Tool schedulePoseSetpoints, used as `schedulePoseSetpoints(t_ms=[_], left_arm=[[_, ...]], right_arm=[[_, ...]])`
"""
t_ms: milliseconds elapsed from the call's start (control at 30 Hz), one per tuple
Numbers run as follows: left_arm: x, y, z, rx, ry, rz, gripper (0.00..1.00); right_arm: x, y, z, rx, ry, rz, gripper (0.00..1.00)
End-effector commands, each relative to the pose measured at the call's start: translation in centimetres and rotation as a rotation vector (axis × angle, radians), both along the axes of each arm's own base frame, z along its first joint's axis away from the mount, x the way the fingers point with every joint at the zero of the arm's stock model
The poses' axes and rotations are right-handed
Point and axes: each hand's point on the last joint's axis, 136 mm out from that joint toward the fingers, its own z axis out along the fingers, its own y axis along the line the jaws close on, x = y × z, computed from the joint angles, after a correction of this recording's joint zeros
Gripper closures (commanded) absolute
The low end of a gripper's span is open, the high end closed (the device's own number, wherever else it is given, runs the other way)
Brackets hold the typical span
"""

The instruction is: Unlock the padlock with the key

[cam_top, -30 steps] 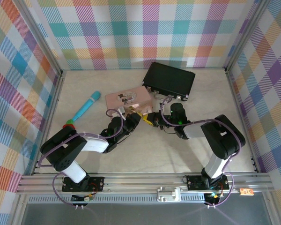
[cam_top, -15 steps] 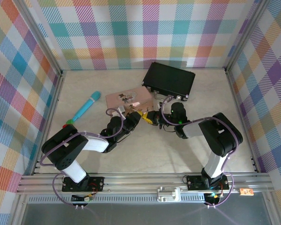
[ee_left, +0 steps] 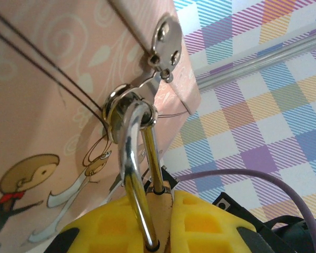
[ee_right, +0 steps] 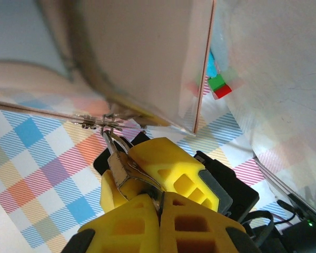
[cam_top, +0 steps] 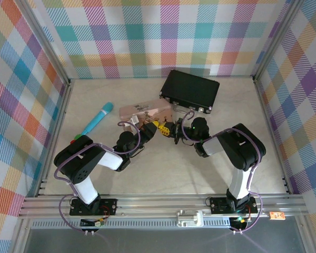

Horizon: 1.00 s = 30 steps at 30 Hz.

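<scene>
My left gripper (ee_left: 160,204) clamps the padlock (ee_left: 132,168) by its brass body, shackle hooked through the clasp (ee_left: 166,43) of the pink tin (cam_top: 142,109) near the middle of the table (cam_top: 163,168), steadying it so the right gripper (ee_right: 159,203), pinched shut on what looks like the key (ee_right: 147,188), can work at the keyhole end.

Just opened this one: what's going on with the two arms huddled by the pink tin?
The left pincer is clamped on the body of the padlock, whose shackle hangs through the clasp ring of the pink tin. The right pincer is shut on the key and holds it close to the lock. Whether the key is in the keyhole cannot be told; the shackle looks closed.
</scene>
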Motion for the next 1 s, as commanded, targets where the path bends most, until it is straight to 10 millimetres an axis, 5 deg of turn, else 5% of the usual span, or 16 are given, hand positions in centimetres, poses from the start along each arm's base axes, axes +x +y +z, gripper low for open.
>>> schedulePoseSetpoints(t_ms=[0, 233, 567, 767, 967], left_arm=[[-4.5, -4.3, -0.9, 0.064, -0.062, -0.276, 1.0], [-4.4, -4.0, -0.7, 0.091, -0.096, -0.255, 1.0], [-4.3, -3.4, 0.5, 0.029, -0.064, -0.226, 1.0], [-3.5, -2.6, 0.7, -0.017, -0.013, -0.165, 1.0], [-3.0, -2.5, 0.5, -0.062, 0.062, -0.144, 1.0]], right_arm=[[-1.1, 2.2, 7.0, 0.261, 0.187, 0.027, 1.0], [-0.7, 2.6, 8.4, 0.296, 0.179, 0.007, 1.0], [0.2, 2.7, 4.1, 0.158, 0.021, 0.023, 0.99], [0.4, 2.7, 0.9, -0.001, -0.114, 0.036, 0.77], [0.8, 1.0, -1.5, -0.119, -0.252, -0.013, 0.67]])
